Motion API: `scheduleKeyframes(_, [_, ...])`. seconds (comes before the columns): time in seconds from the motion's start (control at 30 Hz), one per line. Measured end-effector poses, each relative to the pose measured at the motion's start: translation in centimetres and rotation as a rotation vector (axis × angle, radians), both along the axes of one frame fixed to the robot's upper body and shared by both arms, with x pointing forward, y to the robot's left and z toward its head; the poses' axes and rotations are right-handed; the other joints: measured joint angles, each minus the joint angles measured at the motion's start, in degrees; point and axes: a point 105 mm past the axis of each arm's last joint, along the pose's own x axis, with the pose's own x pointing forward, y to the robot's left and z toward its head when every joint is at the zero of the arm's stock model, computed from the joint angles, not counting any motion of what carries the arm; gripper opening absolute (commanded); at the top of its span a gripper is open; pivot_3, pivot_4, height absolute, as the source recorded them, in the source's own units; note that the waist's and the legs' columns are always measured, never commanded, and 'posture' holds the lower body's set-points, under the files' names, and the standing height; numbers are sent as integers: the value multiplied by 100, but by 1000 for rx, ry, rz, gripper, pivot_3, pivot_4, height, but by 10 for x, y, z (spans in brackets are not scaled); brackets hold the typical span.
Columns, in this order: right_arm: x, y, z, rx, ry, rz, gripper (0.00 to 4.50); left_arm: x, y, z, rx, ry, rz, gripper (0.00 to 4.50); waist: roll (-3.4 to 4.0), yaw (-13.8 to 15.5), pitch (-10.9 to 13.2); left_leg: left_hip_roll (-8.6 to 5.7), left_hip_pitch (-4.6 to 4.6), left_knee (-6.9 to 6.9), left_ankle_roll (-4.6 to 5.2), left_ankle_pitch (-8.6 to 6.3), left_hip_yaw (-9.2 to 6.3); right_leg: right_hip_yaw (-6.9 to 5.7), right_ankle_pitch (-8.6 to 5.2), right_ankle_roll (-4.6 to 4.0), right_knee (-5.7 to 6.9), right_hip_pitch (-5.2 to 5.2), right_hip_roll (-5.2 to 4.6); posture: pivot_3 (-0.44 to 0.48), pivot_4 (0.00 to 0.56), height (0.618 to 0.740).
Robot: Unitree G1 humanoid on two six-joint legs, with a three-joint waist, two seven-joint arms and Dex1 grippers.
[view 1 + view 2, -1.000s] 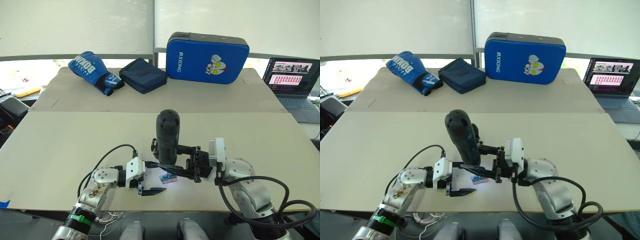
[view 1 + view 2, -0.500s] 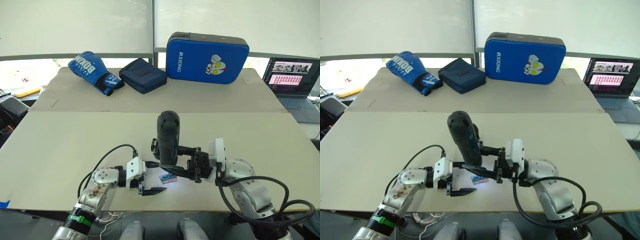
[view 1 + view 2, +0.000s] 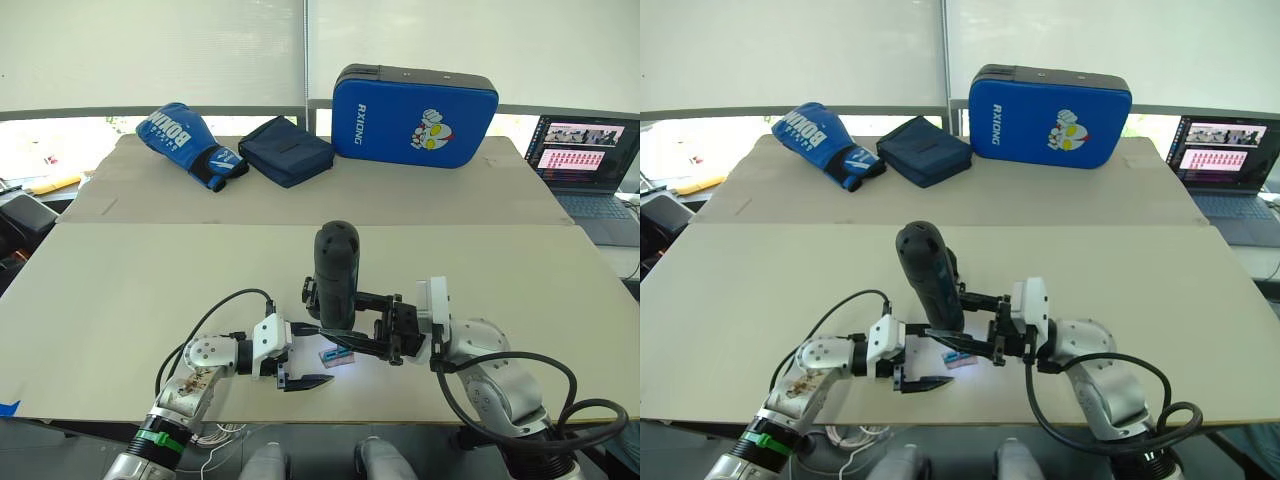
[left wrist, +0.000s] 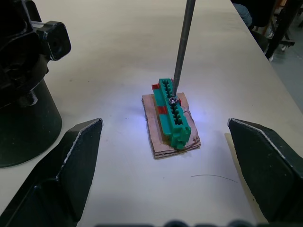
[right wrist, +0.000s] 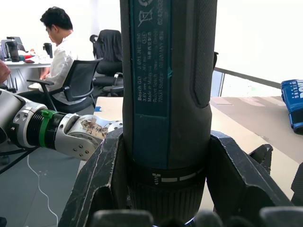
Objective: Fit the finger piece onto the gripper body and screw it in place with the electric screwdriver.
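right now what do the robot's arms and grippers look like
Both arms are silver-grey metal with rounded joints and looping black cables. The left arm has a green band near the wrist. The left gripper and the right gripper each have a white casing and two black pointed fingers.

Bright daylight from the blinds (image 3: 300,50) behind the table (image 3: 150,280) leaves them clearly visible, while a bluish-white glow pools around the green block (image 4: 173,112), and the right wrist view's background is softly blurred.
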Motion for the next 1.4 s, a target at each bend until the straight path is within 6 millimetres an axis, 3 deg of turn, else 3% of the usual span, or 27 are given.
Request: scheduleKeyframes(1.4, [0,1,-4,-11,9,-4,1905,-2,-2,0,1,14,9,4473,0,-8,0,0,0,0,0,0,0,0,0,0,0,0,0,0,150,740])
